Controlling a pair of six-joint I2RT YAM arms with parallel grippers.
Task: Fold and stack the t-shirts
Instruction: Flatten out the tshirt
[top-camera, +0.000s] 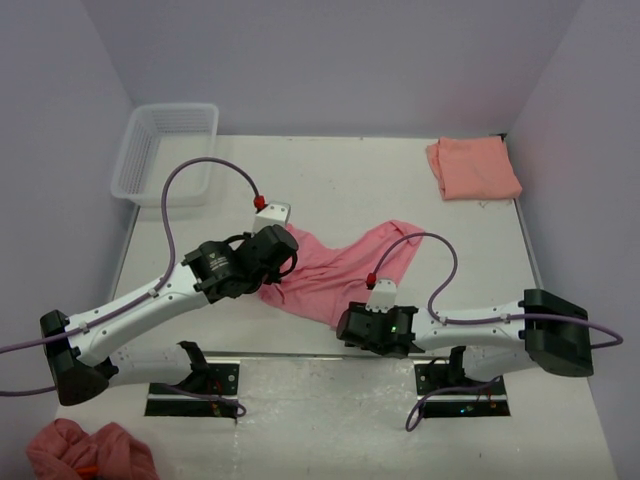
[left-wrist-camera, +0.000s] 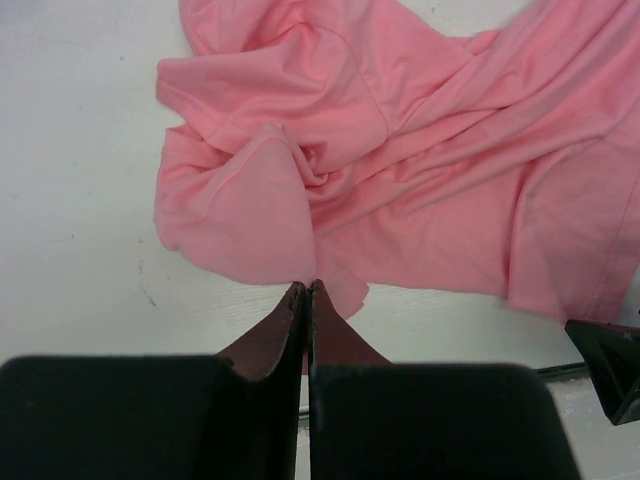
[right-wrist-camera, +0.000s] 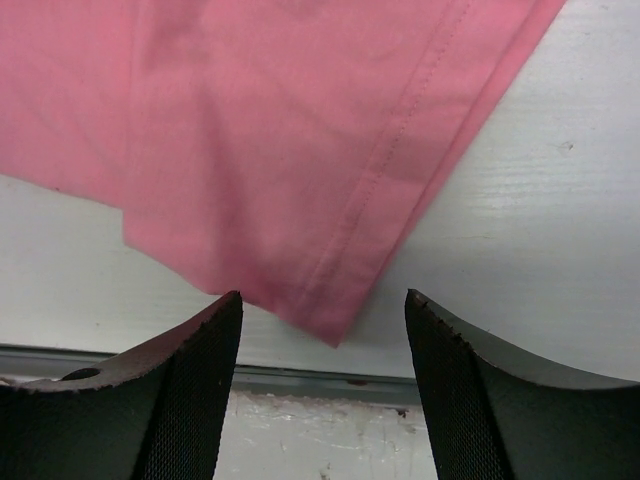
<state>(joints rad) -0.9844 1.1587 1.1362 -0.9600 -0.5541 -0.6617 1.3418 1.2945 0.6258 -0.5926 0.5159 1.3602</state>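
Note:
The rose-pink t-shirt (top-camera: 335, 268) lies crumpled and spread near the table's front middle. My left gripper (top-camera: 272, 278) is at its left edge; in the left wrist view the jaws (left-wrist-camera: 306, 288) are shut, pinching the shirt's (left-wrist-camera: 400, 150) near edge, and a fold runs straight to the tips. My right gripper (top-camera: 348, 322) is open at the shirt's near corner. In the right wrist view the hemmed corner (right-wrist-camera: 330, 310) lies between the fingers (right-wrist-camera: 322, 295), touching neither. The salmon-orange t-shirt (top-camera: 473, 167) lies folded at the back right.
A white plastic basket (top-camera: 165, 150) stands at the back left corner. A heap of pink cloth (top-camera: 90, 452) lies at the bottom left, in front of the arm bases. The table's front edge rail (right-wrist-camera: 320, 380) runs just under the right fingers.

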